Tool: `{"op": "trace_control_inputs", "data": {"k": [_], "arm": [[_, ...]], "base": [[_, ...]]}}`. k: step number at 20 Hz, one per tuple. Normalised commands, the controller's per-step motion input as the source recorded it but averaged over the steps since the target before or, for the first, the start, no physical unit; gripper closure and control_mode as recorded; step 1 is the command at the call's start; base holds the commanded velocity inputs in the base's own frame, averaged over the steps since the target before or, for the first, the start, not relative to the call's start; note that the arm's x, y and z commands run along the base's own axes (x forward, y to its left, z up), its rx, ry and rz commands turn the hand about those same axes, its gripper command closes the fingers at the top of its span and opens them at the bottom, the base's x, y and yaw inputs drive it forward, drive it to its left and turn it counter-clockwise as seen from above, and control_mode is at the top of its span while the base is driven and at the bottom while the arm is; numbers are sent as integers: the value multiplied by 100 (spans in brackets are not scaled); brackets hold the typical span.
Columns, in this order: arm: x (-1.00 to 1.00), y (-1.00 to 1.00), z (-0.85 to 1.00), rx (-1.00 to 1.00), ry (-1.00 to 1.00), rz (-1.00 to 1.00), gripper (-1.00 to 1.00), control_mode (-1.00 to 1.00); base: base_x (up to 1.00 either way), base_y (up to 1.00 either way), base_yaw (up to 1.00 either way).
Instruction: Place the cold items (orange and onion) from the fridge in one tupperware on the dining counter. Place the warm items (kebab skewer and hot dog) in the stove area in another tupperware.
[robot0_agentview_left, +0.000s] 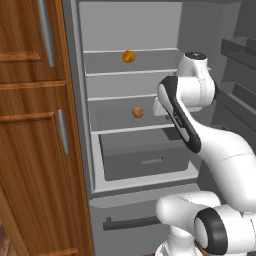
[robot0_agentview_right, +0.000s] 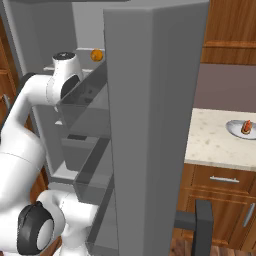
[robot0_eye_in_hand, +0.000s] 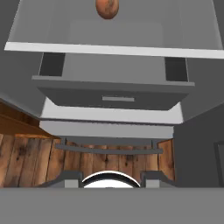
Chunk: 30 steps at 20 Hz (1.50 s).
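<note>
Orange (robot0_agentview_left: 128, 56) sits on an upper fridge shelf (robot0_agentview_left: 132, 73), toward the back; I see it round, so no long axis or pointing direction can be told. Below it, on the next shelf down, the onion (robot0_agentview_left: 138, 112) rests near the middle, also roundish, and shows at the top of my hand view (robot0_eye_in_hand: 107, 8). Beneath the onion's shelf is a closed grey drawer (robot0_agentview_left: 145, 161). My hand is up inside the open fridge, right of the onion, jaws open and holding nothing. Far right, a plate (robot0_agentview_right: 239, 130) lies on the tabletop (robot0_agentview_right: 215, 145).
</note>
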Motion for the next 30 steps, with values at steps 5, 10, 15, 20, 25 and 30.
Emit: {"op": "trace_control_inputs", "data": {"k": [5, 10, 15, 20, 25, 30], "arm": [[-10, 0, 10, 3, -6, 0, -100, -100], [-7, 0, 56, 9, -10, 0, -100, -100], [0, 1, 71, 4, -17, 0, -100, -100], [3, 3, 64, 0, -13, 0, -100, -100], [29, 18, 29, 0, -4, 0, -100, -100], [54, 28, 0, 0, -14, 0, -100, -100]], "base": [[0, 0, 0], [0, 0, 0], [0, 0, 0], [0, 0, 0], [0, 0, 0], [0, 0, 0]]}}
